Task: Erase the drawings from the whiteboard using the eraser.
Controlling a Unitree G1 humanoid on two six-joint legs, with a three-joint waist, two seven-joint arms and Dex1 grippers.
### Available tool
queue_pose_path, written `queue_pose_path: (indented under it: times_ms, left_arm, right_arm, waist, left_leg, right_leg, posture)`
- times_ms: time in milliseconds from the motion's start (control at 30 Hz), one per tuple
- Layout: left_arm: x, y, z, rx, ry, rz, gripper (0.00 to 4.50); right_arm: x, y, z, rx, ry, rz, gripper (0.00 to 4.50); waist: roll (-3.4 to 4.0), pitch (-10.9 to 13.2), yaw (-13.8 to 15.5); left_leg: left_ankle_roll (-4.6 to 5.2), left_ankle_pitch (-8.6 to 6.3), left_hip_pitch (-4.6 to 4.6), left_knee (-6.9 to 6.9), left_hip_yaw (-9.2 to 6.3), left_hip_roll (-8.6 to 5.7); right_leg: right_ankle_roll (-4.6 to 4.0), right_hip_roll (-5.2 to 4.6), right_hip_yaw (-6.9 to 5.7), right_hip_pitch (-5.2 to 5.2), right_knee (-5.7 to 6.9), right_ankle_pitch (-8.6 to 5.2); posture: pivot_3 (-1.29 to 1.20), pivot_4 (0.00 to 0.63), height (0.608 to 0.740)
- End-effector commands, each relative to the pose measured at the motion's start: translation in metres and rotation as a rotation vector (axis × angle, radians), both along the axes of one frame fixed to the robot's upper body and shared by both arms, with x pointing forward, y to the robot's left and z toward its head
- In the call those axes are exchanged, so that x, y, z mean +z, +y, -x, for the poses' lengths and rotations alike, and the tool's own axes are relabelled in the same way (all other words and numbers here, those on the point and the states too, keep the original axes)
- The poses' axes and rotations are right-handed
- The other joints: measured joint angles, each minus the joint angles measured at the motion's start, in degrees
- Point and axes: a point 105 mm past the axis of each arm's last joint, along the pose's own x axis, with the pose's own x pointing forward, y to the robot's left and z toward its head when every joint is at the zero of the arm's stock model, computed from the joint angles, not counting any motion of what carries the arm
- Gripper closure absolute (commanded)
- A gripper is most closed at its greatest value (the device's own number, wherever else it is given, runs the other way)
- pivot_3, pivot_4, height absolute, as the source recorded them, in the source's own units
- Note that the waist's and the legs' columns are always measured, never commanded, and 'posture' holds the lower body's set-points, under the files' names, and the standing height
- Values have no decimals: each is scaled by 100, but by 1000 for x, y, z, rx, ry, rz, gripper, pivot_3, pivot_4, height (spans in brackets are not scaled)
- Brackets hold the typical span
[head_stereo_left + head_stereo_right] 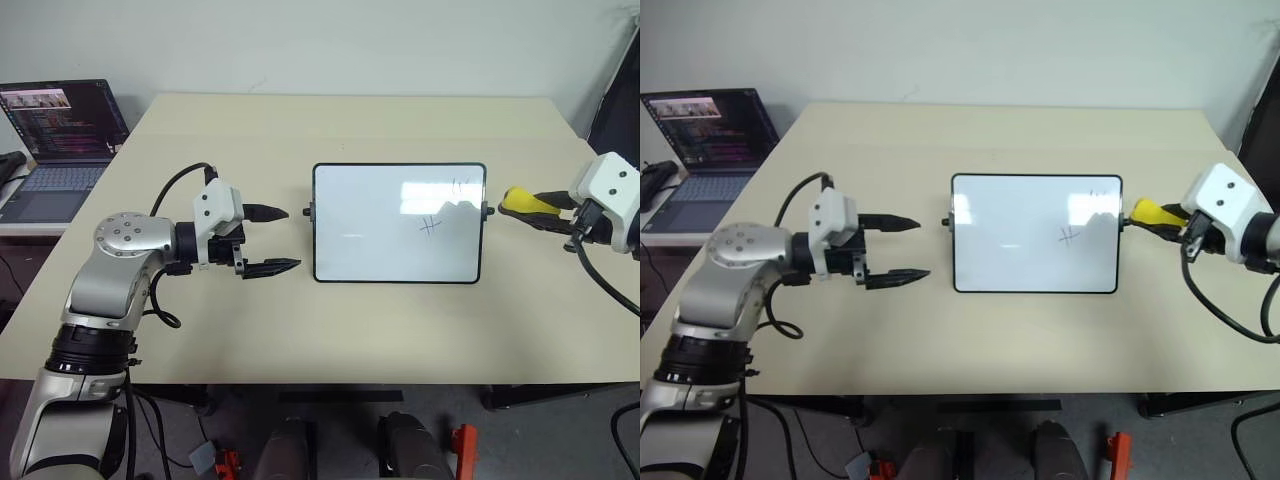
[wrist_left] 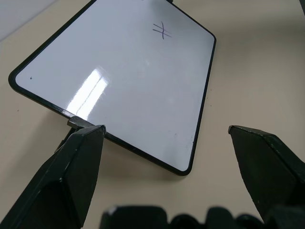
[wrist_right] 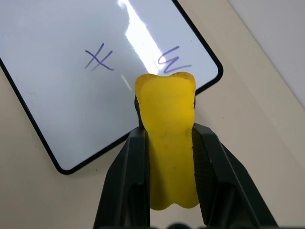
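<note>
One whiteboard [image 1: 398, 223] flat mid-table, two drawings [image 3: 99, 58] near its 2 o'clock corner. One eraser [image 3: 167, 138], pinched in right gripper [image 3: 167, 143], at board's 3 o'clock. Left gripper [image 1: 274, 240], fingers spread, at 9 o'clock. One laptop [image 1: 60, 140] at 10 o'clock.

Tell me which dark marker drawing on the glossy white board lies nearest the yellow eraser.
The w-like squiggle, near the whiteboard's corner, just past the eraser's tip. The hash-like cross sits farther in toward the middle.

You have a broad, pale beige table [image 1: 300, 330]; lying flat on it, right of centre, is the black-framed glossy white whiteboard [image 1: 380, 235].
</note>
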Motion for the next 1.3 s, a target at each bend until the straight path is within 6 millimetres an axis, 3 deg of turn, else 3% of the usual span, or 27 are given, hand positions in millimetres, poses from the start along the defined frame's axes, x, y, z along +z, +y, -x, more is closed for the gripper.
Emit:
queue_pose_path:
  times_ms: [33, 400, 533, 600, 667, 1033, 1167, 1300]
  left_arm:
    - [13, -1, 2, -11, -56, 3, 0]
    - [22, -8, 4, -36, -76, 29, 0]
    - [16, -10, 2, -43, -60, 29, 0]
    - [14, -14, 2, -56, -51, 33, 0]
    - [11, -18, 3, -67, -38, 41, 0]
    - [5, -23, 8, -78, -12, 50, 0]
    - [4, -22, 8, -69, -9, 49, 0]
    - [4, -22, 8, -66, -11, 50, 0]
  right_arm:
    - [12, 2, 0, 10, -42, -4, 3649]
    - [15, 12, -1, 54, -45, -26, 3649]
    - [1, 54, -9, 179, -37, -95, 3649]
    - [-17, 76, -20, 203, -24, -121, 3649]
    - [-29, 86, -38, 150, -22, -166, 3649]
    - [-47, 77, -69, 36, -61, -22, 3649]
    - [-64, 74, -72, 37, -30, 65, 3649]
    - [-98, 79, -64, 81, 60, 160, 3649]
  waist:
    - [0, 0, 3]
    - [0, 0, 2]
    - [-5, -3, -38]
    - [-6, -4, -69]
    - [-5, -3, -82]
    - [-4, -3, 2]
    - [-7, -4, 1]
    - [-17, -12, -1]
  left_leg:
    - [0, 0, 0, 0, 0, 0]
    - [0, 0, 1, 2, 0, 0]
    - [0, 0, 8, 3, 2, 2]
    - [0, 1, 9, 4, 0, 3]
    - [-1, 1, 10, 5, 0, 0]
    - [-1, 1, -2, 7, -4, -3]
    - [-1, 2, 20, 8, -1, -2]
    - [-1, 2, 53, 8, -3, -1]
  right_leg:
    - [0, 0, 0, 0, 0, 0]
    - [0, 0, 0, 0, 4, 0]
    - [-1, 2, 2, 3, 9, 1]
    - [-2, 4, 2, 3, 14, 1]
    - [-2, 3, 3, 2, 19, 1]
    - [-2, 0, -3, -5, 15, 2]
    - [-2, 1, 0, 12, 19, 2]
    - [-2, 2, -1, 51, 16, 2]
  posture:
    - [0, 150, 740]
    - [0, 150, 740]
    - [0, 150, 740]
    - [0, 150, 740]
    - [0, 150, 740]
    - [0, 150, 740]
    - [0, 150, 740]
    - [0, 150, 740]
